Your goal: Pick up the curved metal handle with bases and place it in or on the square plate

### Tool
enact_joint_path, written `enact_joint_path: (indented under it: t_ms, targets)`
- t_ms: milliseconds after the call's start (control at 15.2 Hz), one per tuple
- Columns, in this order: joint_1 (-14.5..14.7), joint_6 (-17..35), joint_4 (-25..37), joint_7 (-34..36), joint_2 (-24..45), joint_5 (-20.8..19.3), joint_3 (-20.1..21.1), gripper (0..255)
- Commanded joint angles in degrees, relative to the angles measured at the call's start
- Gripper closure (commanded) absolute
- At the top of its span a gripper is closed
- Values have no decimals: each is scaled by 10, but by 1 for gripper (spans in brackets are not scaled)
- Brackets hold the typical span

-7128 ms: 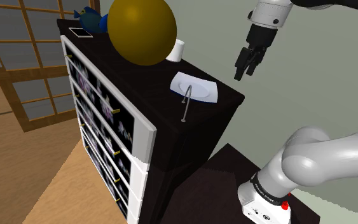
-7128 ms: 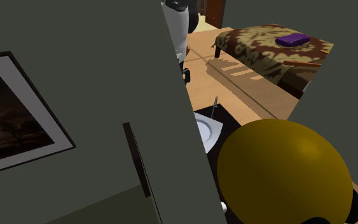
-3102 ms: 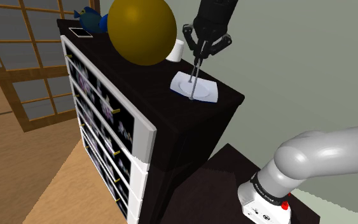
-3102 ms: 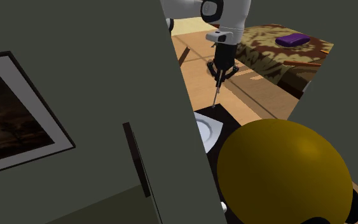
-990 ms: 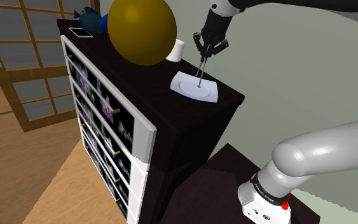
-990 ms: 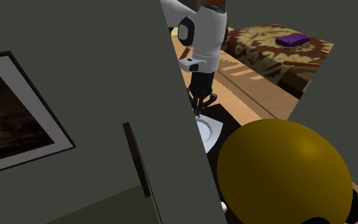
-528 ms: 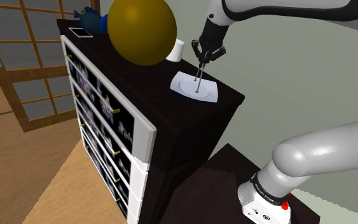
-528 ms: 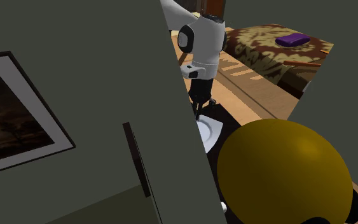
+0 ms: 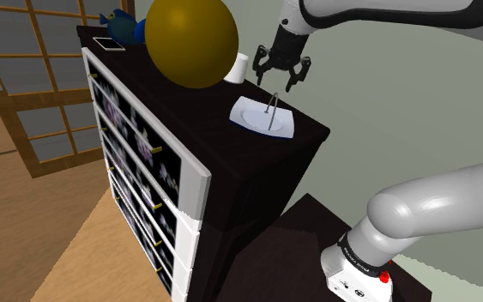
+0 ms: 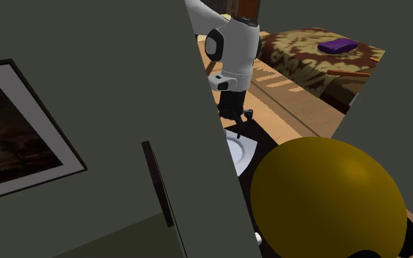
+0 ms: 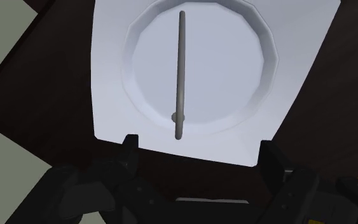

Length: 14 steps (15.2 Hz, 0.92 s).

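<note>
The thin grey curved handle (image 11: 181, 70) lies in the round well of the white square plate (image 11: 114, 76), free of the fingers. In the shoulder view the handle (image 9: 272, 108) rests on the plate (image 9: 250, 117), which sits on top of the dark dresser. My black gripper (image 9: 279, 75) hangs just above the handle and plate, open, with nothing between its spread fingers. In the wrist view the gripper (image 11: 199, 153) has its fingertips (image 11: 130, 147) standing wide apart over the plate's near edge. The second exterior view has the gripper (image 10: 234, 116) above the plate (image 10: 240, 155).
A big golden ball (image 9: 190, 39) and a white cup (image 9: 239, 67) stand on the dresser top (image 9: 306, 130) close to the plate. A blue figure (image 9: 119, 24) and a phone (image 9: 109, 43) lie at the far end. A grey wall runs right behind.
The fingers have opened and let go of the handle, which they held upright over the plate a second ago. The handle now rests in the plate.
</note>
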Motion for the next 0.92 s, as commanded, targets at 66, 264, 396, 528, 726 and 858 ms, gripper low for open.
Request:
enact_joint_path:
  t_ms: [66,264,396,528,726,858]
  targets:
    - [0,0,0,0,0,0,0,0]
    - [0,-58,56,0,-2,0,-1,0]
    - [0,-73,72,0,-1,0,-1,0]
    - [0,-73,72,0,-1,0,-1,0]
    - [0,-73,72,0,-1,0,-1,0]
    - [0,-73,72,0,-1,0,-1,0]
